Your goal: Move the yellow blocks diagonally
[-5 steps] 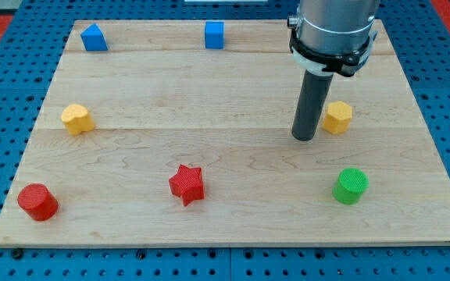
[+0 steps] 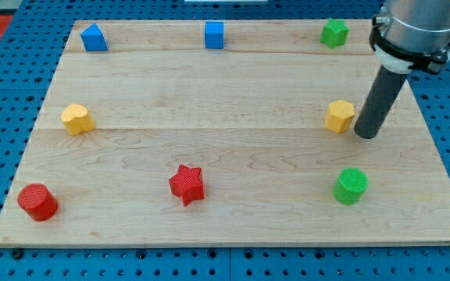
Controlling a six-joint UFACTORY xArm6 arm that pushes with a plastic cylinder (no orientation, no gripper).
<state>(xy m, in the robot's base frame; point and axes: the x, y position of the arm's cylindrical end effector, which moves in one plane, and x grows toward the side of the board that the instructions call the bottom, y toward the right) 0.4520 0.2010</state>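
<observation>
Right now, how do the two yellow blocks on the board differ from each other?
The yellow block at the view's right sits just beside my tip, which stands on its right; the yellow block at the view's left has nothing near it. The right one has a green cylinder below it; below the left one, a red cylinder sits by the corner. Both are the same yellow, similar in size and about level across the board.
</observation>
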